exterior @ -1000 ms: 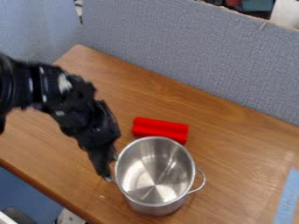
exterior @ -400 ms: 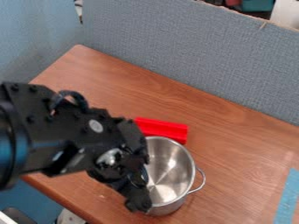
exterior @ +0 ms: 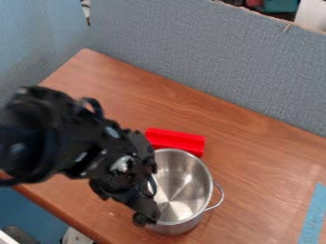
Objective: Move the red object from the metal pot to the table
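Observation:
The red object [exterior: 174, 141] lies flat on the wooden table [exterior: 114, 86], just behind the metal pot [exterior: 185, 191] and apart from its rim. The part of the pot's inside that shows holds nothing. My black arm is a blurred mass at the left, and its gripper [exterior: 137, 195] hangs over the pot's left rim, hiding that side. The blur hides how the jaws stand. Nothing red shows at the gripper.
A grey-blue fabric partition [exterior: 204, 48] runs behind the table. The pot stands close to the table's front edge [exterior: 90, 224]. The table runs on well to the right of the pot.
My arm swung from beside the pot's left to over its left rim, then drew back slightly left. The red object and pot have not moved.

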You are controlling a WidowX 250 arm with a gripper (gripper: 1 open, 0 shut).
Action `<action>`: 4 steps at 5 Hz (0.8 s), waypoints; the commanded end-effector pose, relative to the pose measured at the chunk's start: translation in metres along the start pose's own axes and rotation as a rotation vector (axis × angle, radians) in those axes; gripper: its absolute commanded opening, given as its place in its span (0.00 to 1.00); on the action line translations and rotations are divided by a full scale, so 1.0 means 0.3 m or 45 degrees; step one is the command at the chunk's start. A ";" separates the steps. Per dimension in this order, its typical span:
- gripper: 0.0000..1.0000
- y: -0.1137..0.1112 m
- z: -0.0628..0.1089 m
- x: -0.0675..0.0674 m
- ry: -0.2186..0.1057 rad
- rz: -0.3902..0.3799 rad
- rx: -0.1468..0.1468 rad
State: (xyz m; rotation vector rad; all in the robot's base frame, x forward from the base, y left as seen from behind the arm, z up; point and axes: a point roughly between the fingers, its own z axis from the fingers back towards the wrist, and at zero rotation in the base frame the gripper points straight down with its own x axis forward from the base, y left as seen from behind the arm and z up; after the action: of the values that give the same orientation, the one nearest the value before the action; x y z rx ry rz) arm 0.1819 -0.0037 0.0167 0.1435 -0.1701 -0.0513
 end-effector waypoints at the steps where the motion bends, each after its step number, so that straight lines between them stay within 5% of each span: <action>1: 1.00 0.010 -0.075 0.023 0.020 0.180 0.021; 2: 1.00 -0.021 0.053 0.034 0.051 0.208 0.056; 3: 1.00 -0.050 0.159 0.012 0.037 0.351 0.080; 4: 1.00 -0.016 0.197 0.011 0.023 0.217 0.044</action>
State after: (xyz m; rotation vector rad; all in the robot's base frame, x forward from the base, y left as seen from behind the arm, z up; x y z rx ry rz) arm 0.1684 -0.0155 0.0671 0.1714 -0.1389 0.1204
